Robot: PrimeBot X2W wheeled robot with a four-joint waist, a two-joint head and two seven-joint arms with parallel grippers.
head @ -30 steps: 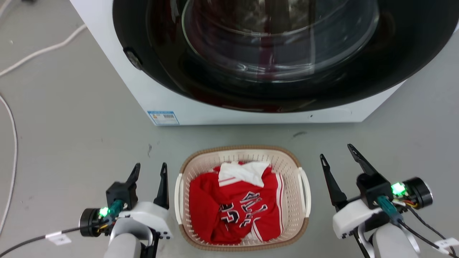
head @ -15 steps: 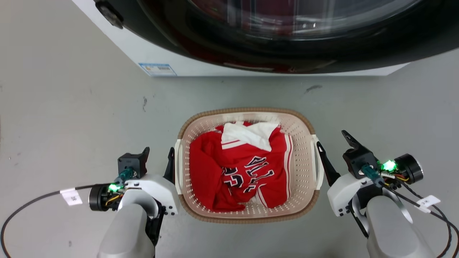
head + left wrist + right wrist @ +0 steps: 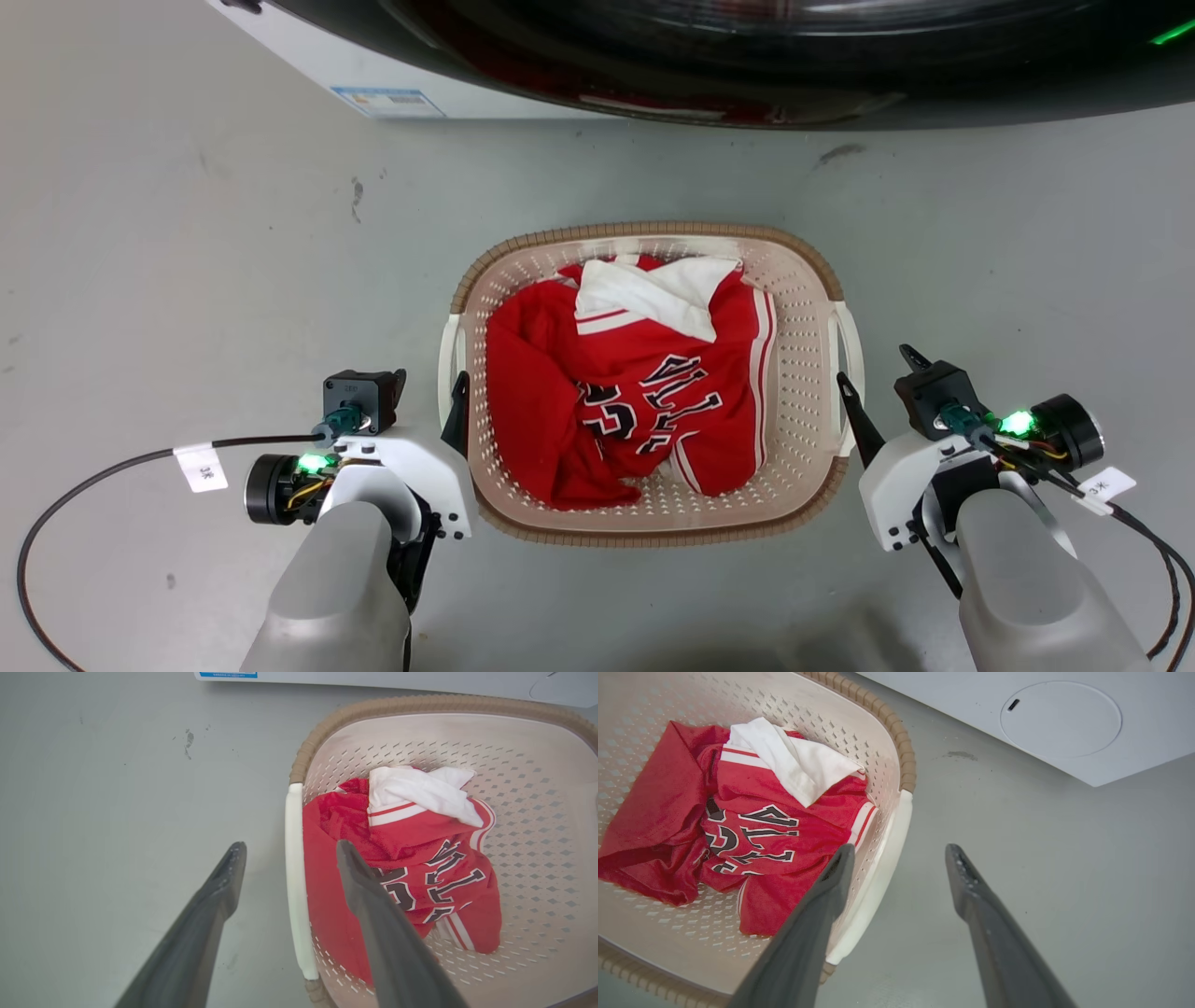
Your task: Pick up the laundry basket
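The laundry basket (image 3: 805, 280) stands on the grey floor in front of me, cream and perforated with a brown woven-look rim. It holds a red jersey (image 3: 625, 392) and a white cloth (image 3: 653, 291). My left gripper (image 3: 429, 390) is open at the basket's left side. In the left wrist view the left gripper (image 3: 289, 845) has the white loop handle (image 3: 296, 891) between its fingers, one finger over the inside and one outside. My right gripper (image 3: 878, 371) is open at the right side. In the right wrist view the right gripper (image 3: 900, 848) straddles the other handle (image 3: 878, 877) the same way.
A white washer (image 3: 392, 89) with a dark round door (image 3: 747, 56) stands just beyond the basket. Its lower panel (image 3: 1041, 723) lies close past the right gripper. A black cable (image 3: 56, 523) loops out from my left gripper's wrist at the left.
The head camera has tilted down, so the whole picture has shifted. Both grippers have come down to the basket's sides, and each now has a handle between its open fingers.
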